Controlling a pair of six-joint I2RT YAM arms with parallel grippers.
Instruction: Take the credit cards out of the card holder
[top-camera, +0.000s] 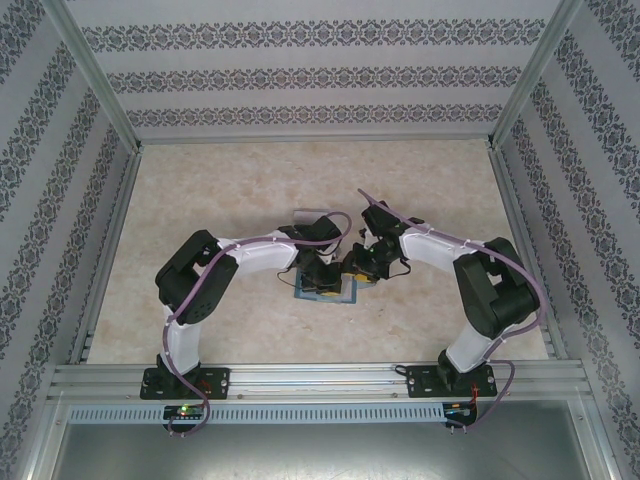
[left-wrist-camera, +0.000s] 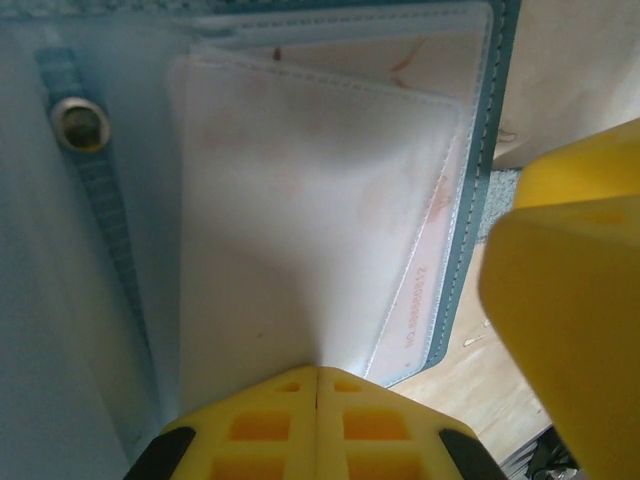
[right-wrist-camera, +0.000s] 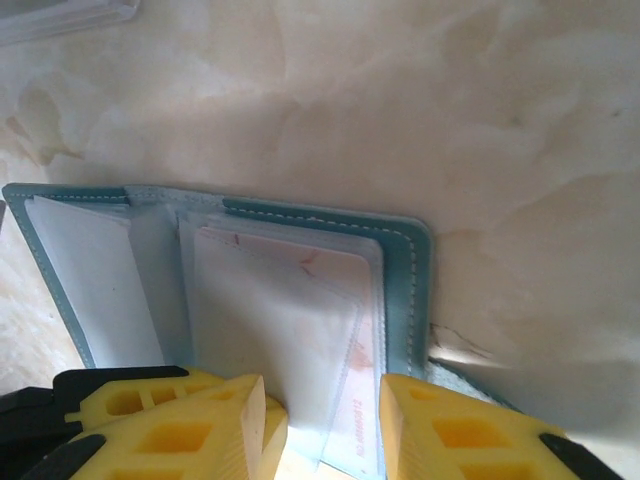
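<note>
A marbled beige tabletop (top-camera: 200, 200) is lying between patterned walls, and the card holder (top-camera: 325, 292) is resting open like a book near its middle, a little toward the near edge, with both arms reaching in over it. The left gripper (left-wrist-camera: 318, 390) is pressing its jaws together, and a clear sleeve (left-wrist-camera: 300, 230) from inside the holder appears to be pinched by its lower edge between them. The right gripper (right-wrist-camera: 335, 430) is holding its jaws apart, straddling the lower edge of the sleeve stack without visibly clamping it. The credit cards (right-wrist-camera: 300, 275) are sitting inside the sleeves, pale with reddish print showing through the plastic. A clear tray (right-wrist-camera: 60, 20) is lying just beyond the holder.

The step in hand looks like steadying a sleeve so that a card can be drawn out. None is out yet. The next move probably calls for the right jaws to close on a card's exposed edge alone, not on the plastic, and pull along the pocket while the left anchors the sleeve.
</note>
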